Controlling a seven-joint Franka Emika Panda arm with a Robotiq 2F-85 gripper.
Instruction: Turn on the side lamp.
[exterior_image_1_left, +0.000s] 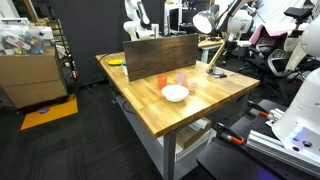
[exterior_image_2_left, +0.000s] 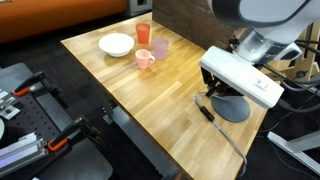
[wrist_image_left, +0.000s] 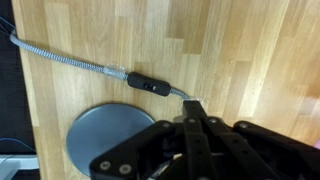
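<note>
Wooden table (exterior_image_2_left: 100, 85) bears one side lamp (exterior_image_1_left: 203, 21), one bowl (exterior_image_2_left: 116, 44), three cups (exterior_image_2_left: 144, 59); the hand (wrist_image_left: 191, 104) is closed, empty.

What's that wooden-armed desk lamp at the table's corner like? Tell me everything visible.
The desk lamp has a jointed light-wood arm, a silver-grey dome head and a round dark base standing on the wooden table. A braided silver cord carries a black inline switch; the black robot gripper sits shut beside it.
</note>
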